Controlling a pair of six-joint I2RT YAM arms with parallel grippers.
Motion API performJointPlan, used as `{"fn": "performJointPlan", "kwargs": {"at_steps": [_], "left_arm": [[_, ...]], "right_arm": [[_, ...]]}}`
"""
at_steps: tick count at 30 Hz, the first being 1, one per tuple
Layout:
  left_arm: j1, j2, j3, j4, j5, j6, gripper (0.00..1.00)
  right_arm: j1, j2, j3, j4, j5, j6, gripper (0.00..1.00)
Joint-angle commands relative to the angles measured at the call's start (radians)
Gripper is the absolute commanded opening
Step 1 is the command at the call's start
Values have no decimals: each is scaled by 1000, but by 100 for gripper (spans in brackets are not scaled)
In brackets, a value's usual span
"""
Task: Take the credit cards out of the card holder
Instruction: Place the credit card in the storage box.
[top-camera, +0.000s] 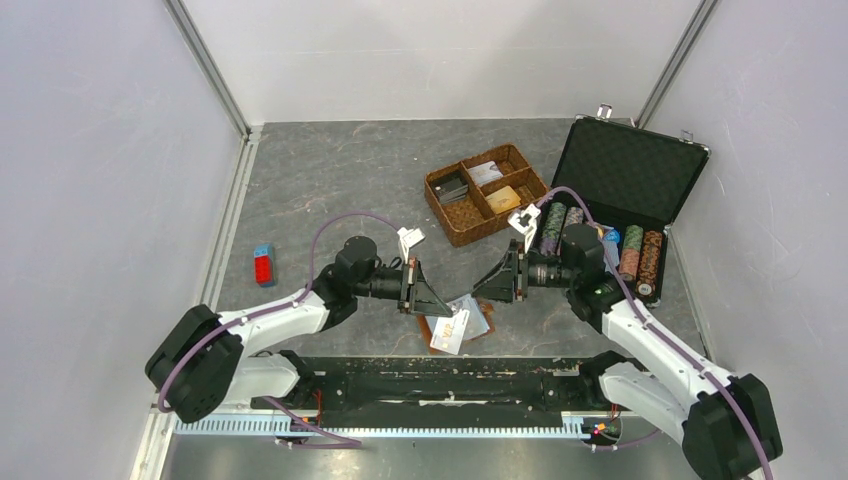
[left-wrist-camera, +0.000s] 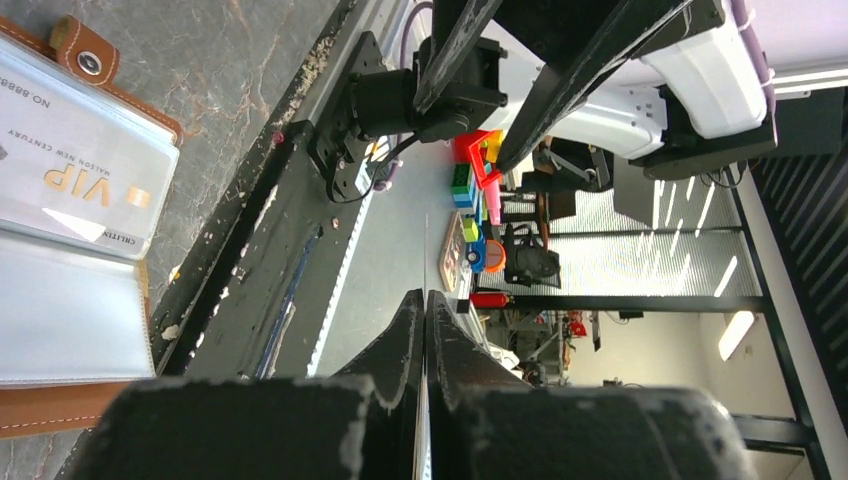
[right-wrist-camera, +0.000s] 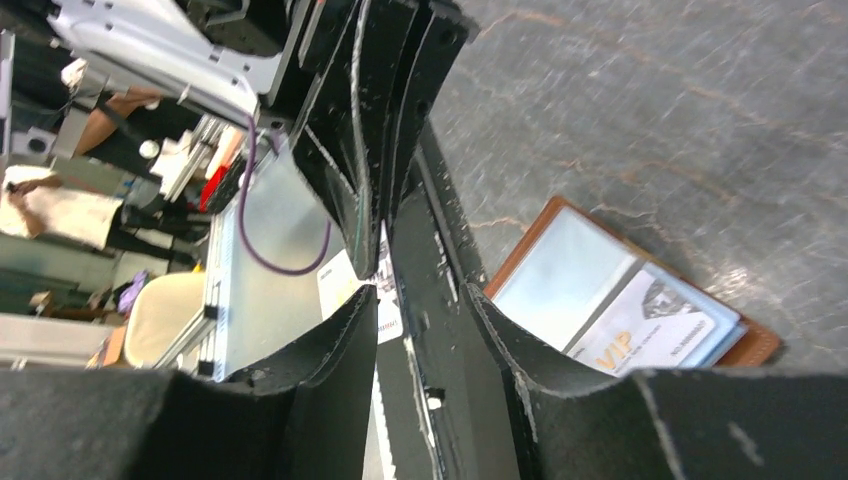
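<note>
The tan card holder (top-camera: 482, 323) lies open on the table between my two grippers, its clear sleeves (right-wrist-camera: 560, 272) facing up. One white credit card with gold VIP lettering (left-wrist-camera: 90, 175) (right-wrist-camera: 640, 335) sits inside a sleeve. My left gripper (left-wrist-camera: 425, 295) (top-camera: 443, 308) is shut on another white credit card (right-wrist-camera: 342, 285), seen edge-on between its jaws, above the holder. My right gripper (right-wrist-camera: 422, 292) (top-camera: 478, 292) faces it tip to tip, open, with nothing between its fingers.
A woven compartment basket (top-camera: 487, 192) stands behind the holder. An open black case (top-camera: 625, 175) with striped chips (top-camera: 632, 252) is at the back right. A red-and-blue block (top-camera: 263, 265) lies at the left. The black base rail (top-camera: 450, 375) runs along the near edge.
</note>
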Motion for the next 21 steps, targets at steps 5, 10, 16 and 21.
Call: {"fn": "performJointPlan", "kwargs": {"at_steps": [5, 10, 16, 21], "left_arm": [[-2, -2, 34, -51, 94, 96, 2], [-2, -6, 45, -62, 92, 101, 2], [-2, -4, 56, -92, 97, 121, 2], [-2, -3, 57, -92, 101, 121, 2]], "right_arm": [[52, 35, 40, -5, -118, -36, 37], [113, 81, 62, 21, -81, -27, 36], [166, 134, 93, 29, -58, -32, 36], [206, 160, 105, 29, -44, -40, 35]]}}
